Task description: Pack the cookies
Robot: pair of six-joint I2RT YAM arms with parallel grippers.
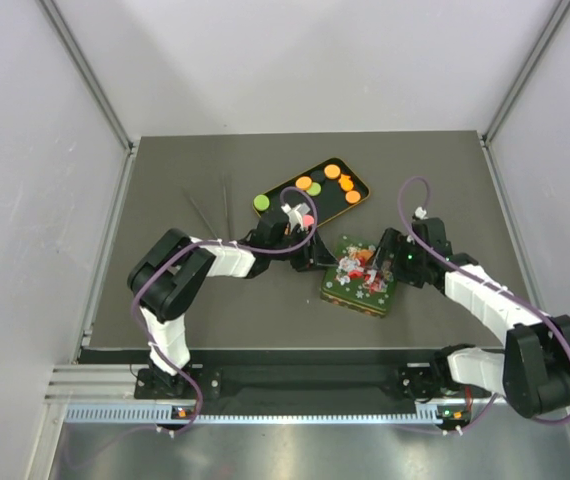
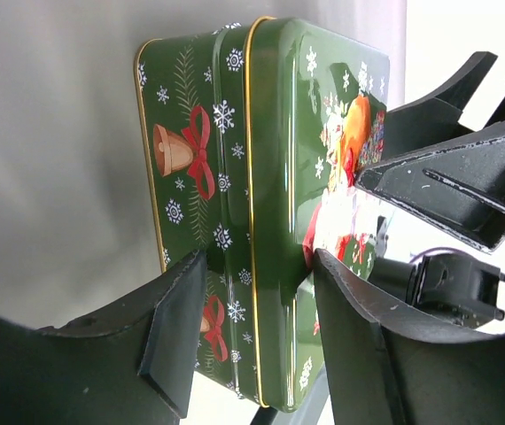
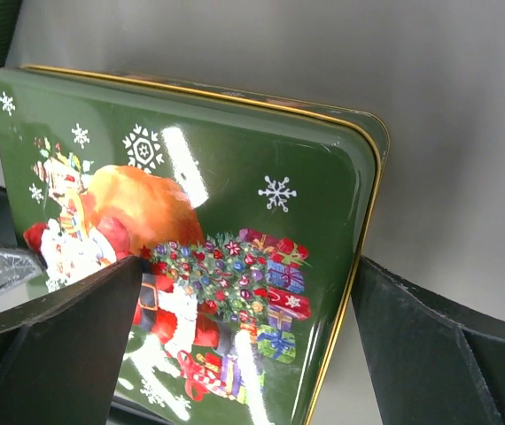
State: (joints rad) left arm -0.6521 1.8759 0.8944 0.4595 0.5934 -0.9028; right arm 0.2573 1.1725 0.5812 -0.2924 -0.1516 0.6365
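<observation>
The cookies (image 1: 304,183) are small orange discs with two green (image 1: 261,202) and one pink (image 1: 308,220), lying on a black tray (image 1: 330,207) at the back centre. A green Christmas tin (image 1: 360,275) with its lid on lies in front of the tray. My left gripper (image 1: 318,257) is at the tin's left end. In the left wrist view it (image 2: 252,266) is part open across the tin (image 2: 270,177), one finger on the side wall and one on the lid. My right gripper (image 1: 390,265) is open at the tin's right end; in the right wrist view it (image 3: 245,266) straddles the lid's edge (image 3: 199,177).
Two thin dark sticks (image 1: 212,208) lie on the grey table left of the tray. White walls close in the table on the left, back and right. The arm bases and a rail run along the near edge.
</observation>
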